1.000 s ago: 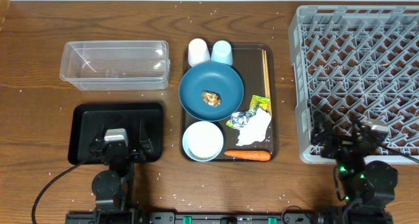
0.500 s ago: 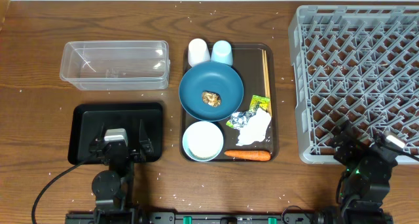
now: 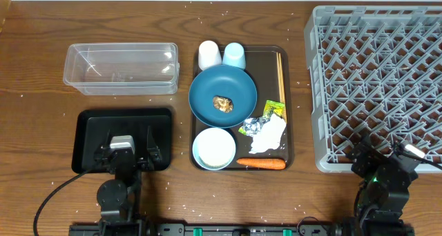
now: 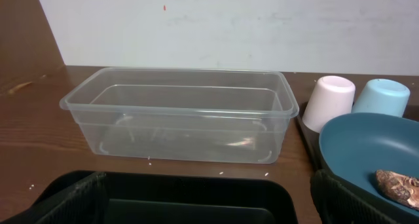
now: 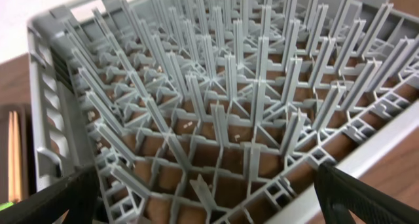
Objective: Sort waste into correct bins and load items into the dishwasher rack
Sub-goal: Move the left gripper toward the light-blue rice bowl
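Observation:
On the brown serving tray [image 3: 266, 63] are a dark-blue dish [image 3: 207, 91] holding a brown lump [image 3: 223, 103], a small white bowl [image 3: 214, 148], a white cup [image 3: 209, 54], a light-blue cup [image 3: 234, 54], chopsticks [image 3: 280, 74], a napkin [image 3: 271, 136], foil [image 3: 253, 126], a packet [image 3: 274, 111] and a carrot [image 3: 261, 163]. My left gripper [image 3: 128, 152] is open and empty over the black tray [image 3: 90, 125], facing the clear tub [image 4: 180, 116]. My right gripper [image 3: 385, 161] is open and empty at the front edge of the grey rack [image 5: 216, 99].
Loose rice grains are scattered over the wooden table [image 3: 41, 36]. The clear tub [image 3: 121, 68] stands behind the black tray at the left. The rack [image 3: 376, 84] fills the right side. Chopstick ends show at the left of the right wrist view [image 5: 13, 155].
My right gripper has drawn back from over the rack's front corner towards the table's front edge and turned a little to the right. The left arm has not moved.

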### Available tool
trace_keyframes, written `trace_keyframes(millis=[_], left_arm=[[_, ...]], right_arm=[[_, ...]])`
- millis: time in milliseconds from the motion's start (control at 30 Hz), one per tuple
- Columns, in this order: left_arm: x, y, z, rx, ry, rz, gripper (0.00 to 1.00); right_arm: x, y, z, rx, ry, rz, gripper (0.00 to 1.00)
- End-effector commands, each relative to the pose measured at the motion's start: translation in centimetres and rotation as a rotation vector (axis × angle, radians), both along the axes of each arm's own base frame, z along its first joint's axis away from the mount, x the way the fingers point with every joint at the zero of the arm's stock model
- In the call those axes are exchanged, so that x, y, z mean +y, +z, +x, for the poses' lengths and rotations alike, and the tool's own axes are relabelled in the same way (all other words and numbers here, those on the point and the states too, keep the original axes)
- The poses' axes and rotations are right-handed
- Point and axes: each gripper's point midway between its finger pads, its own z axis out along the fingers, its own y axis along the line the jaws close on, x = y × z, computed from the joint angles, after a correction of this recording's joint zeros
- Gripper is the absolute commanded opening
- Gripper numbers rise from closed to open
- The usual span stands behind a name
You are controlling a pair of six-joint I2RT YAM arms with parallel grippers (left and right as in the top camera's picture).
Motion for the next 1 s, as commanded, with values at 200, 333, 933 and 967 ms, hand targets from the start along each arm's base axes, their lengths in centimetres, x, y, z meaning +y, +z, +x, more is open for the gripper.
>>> trace_keyframes(millis=[200, 333, 933, 967], left_arm=[[-9.1, -0.7, -1.6, 0.092, -0.478, -0.507, 0.98], [-12.0, 0.1, -3.4, 0.148, -0.663, -0.632, 0.98], [-14.1, 14.4, -6.3, 0.226, -0.826, -0.518, 0.98], [-14.1, 14.9, -6.1, 0.27, -0.823, -0.506, 0.98]], right_arm=[[-0.2, -1.2, -1.0, 0.077, -0.007, -0.007, 0.99], [-0.1, -2.1, -1.6, 0.123, -0.007, -0.003, 0.99], [0.0, -4.6, -3.6, 0.262, -0.006, 0.007, 0.99], [0.0, -4.7, -3.6, 0.263, -0.006, 0.007, 0.99]])
